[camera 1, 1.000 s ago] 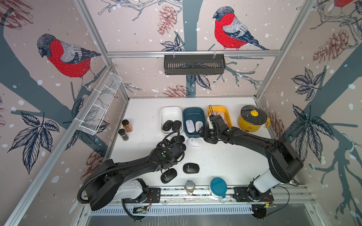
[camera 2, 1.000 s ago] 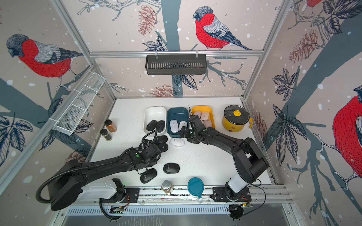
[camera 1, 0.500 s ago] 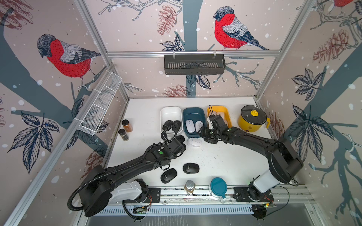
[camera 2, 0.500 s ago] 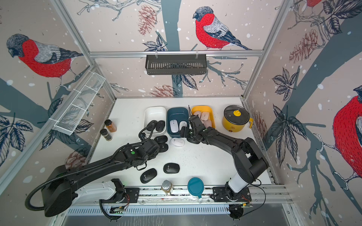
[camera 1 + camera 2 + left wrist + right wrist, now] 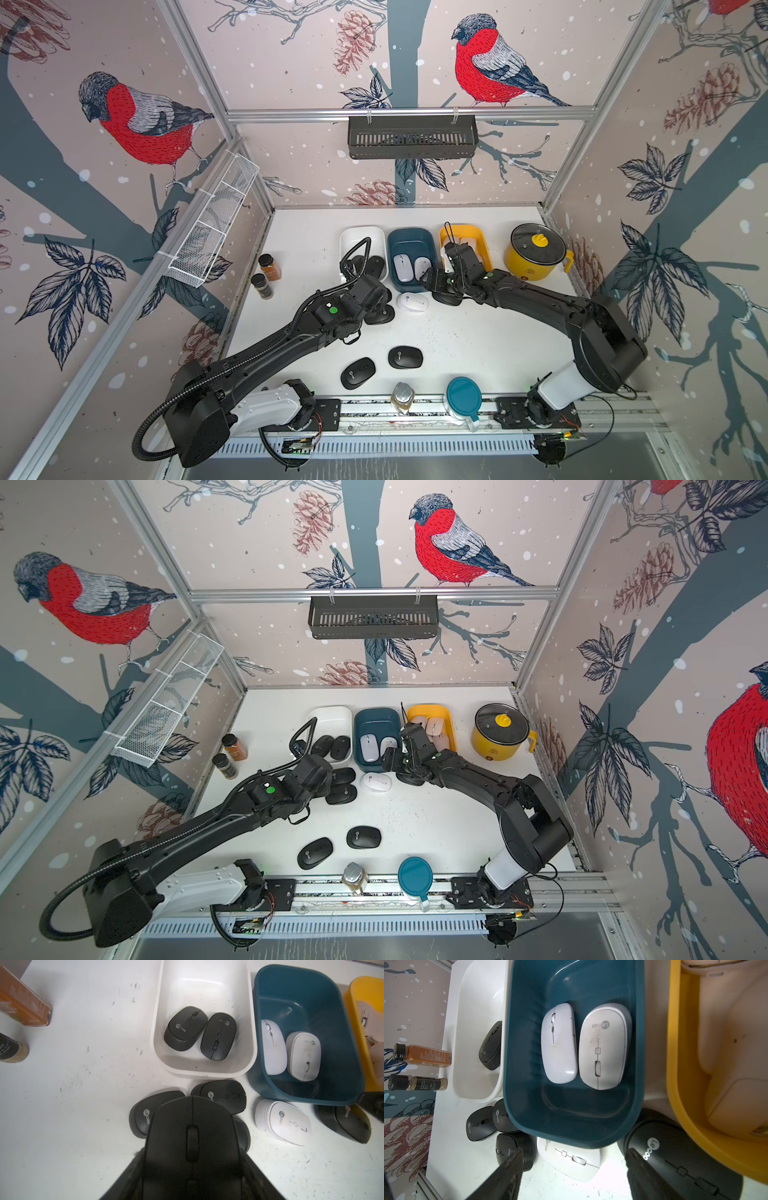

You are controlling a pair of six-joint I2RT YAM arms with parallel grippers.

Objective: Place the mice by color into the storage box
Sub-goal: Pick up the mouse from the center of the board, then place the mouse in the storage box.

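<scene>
My left gripper (image 5: 192, 1154) is shut on a black mouse (image 5: 192, 1126), held just above several black mice (image 5: 224, 1095) lying in front of the white box (image 5: 204, 1073). Two black mice (image 5: 374, 266) lie in that box. The teal box (image 5: 409, 237) holds two white mice (image 5: 583, 1045), and the yellow box (image 5: 461, 232) holds pale pink mice (image 5: 737, 1043). My right gripper (image 5: 573, 1169) is open, with its fingers held well above the table. A black mouse (image 5: 685, 1157) lies on the table below it. Two more black mice (image 5: 358, 372) (image 5: 405, 357) lie near the front.
A yellow pot (image 5: 534, 253) stands right of the boxes. Two spice jars (image 5: 270, 266) stand at the left edge. A round teal lid (image 5: 463, 392) and a small jar (image 5: 402, 395) sit on the front rail. A wire basket (image 5: 212, 224) hangs on the left wall.
My left arm has moved away from the front and towards the white box, carrying the black mouse. The right arm has stayed where it was.
</scene>
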